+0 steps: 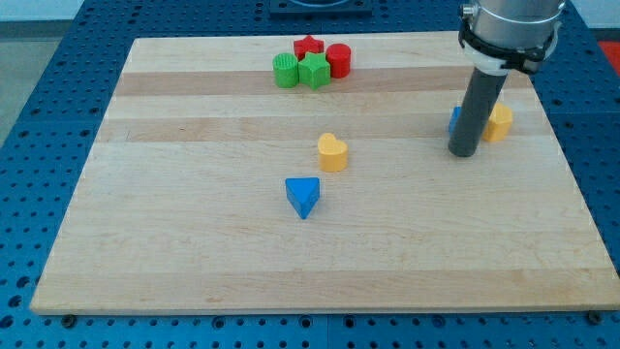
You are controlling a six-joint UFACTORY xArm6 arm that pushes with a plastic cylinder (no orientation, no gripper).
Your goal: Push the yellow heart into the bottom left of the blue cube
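Note:
The yellow heart (332, 152) lies near the middle of the wooden board (194, 242). The blue cube (453, 120) sits at the view's right, mostly hidden behind the rod; only a sliver of it shows. My tip (463, 153) rests on the board just below that cube, far to the right of the yellow heart. A yellow block (500, 122) sits right of the rod, next to the blue cube.
A blue triangular block (303, 196) lies just below and left of the yellow heart. At the view's top sits a cluster: a green cylinder (285, 71), a green star (314, 71), a red star (308, 47) and a red cylinder (338, 60).

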